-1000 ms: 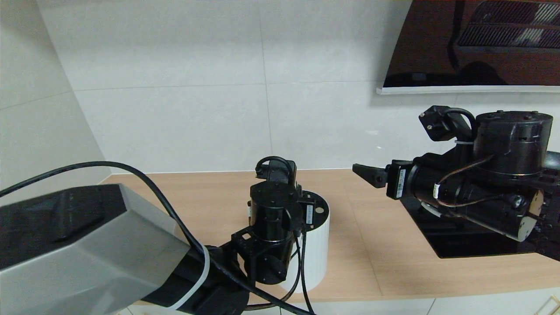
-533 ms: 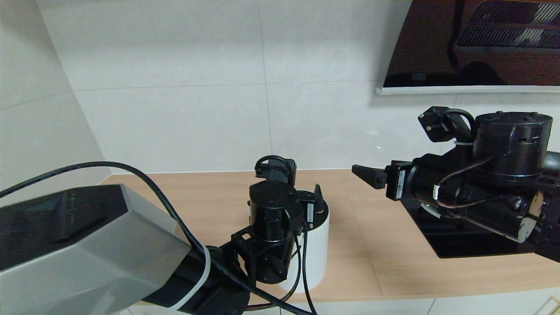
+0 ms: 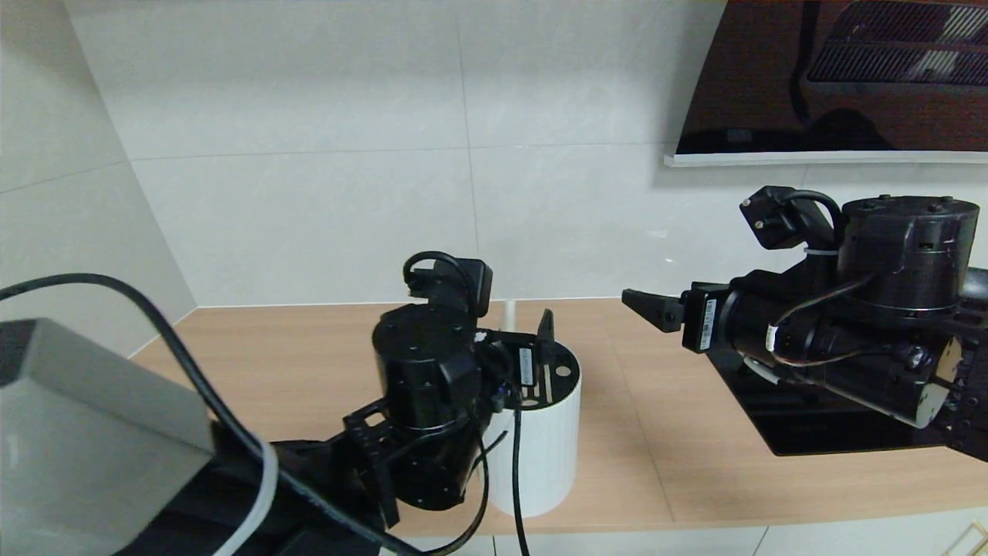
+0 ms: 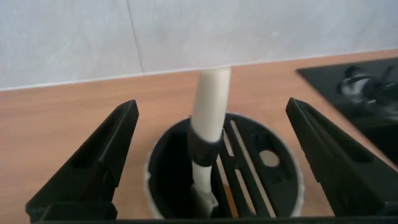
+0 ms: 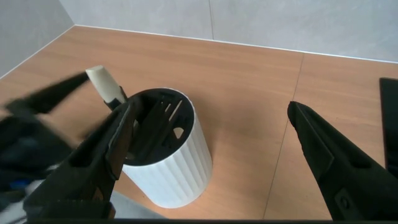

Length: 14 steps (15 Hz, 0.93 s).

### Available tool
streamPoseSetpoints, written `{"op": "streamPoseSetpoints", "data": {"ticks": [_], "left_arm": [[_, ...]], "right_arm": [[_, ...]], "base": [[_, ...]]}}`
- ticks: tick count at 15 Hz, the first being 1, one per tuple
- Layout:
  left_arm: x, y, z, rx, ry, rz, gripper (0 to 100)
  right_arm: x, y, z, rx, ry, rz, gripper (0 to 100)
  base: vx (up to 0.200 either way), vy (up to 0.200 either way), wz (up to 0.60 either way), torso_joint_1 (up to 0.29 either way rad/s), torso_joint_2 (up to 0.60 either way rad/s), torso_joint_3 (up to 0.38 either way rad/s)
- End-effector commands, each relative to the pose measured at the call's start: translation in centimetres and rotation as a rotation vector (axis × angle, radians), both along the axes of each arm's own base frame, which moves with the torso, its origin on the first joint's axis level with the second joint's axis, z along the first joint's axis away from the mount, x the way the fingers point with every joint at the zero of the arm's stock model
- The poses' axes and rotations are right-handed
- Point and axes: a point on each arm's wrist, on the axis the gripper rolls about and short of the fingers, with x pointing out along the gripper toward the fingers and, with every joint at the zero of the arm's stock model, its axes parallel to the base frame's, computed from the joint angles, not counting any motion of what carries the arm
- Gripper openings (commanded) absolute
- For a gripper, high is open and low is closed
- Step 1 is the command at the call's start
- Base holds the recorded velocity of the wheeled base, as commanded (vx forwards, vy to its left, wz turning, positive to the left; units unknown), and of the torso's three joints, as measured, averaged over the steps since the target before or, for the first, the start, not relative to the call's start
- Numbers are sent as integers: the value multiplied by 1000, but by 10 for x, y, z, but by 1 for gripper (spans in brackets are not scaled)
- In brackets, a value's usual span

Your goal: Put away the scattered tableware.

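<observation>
White-handled utensil (image 5: 102,84) stands in the ribbed holder (image 5: 177,168) on the desk (image 3: 656,448), propped by the open compartment. Left hand (image 4: 211,107) is spread wide and empty, fingers either side of the handle, probably for clearance. Right hand (image 5: 210,111) is wide open, empty, parked well aside.

Both wide open — left tool (image 4: 211,109) low, right tool (image 5: 209,115) higher
</observation>
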Motion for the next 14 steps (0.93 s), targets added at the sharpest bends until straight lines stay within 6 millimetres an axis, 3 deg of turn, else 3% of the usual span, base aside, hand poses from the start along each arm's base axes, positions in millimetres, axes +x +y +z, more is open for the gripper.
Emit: {"op": "streamPoseSetpoints", "data": {"ticks": [1,5,7,11,12,14], "left_arm": [[-35,35,50,-75,-94,-89,100],[-81,85,98,-114,-206,-198,100],[-92,113,104,-115,-221,-165,100],[-135,176,89,-94,-227,-27,100],[-142,183,87,-89,-224,-15,100],[-188,221,72,-65,-207,85,100]], "right_arm": [[-3,-2,5,10,-15,-2,100],[-26,-24,25,15,-95,-15,100],[-46,-49,34,25,-148,-70,100],[-129,-113,36,49,-303,-172,100],[-138,-119,34,50,-322,-191,100],[-193,-148,26,31,-364,-284,100]], "base": [[0,0,0,0,0,0],[0,0,0,0,0,0],[0,0,0,0,0,0],[0,0,0,0,0,0],[0,0,0,0,0,0],[0,0,0,0,0,0]]}}
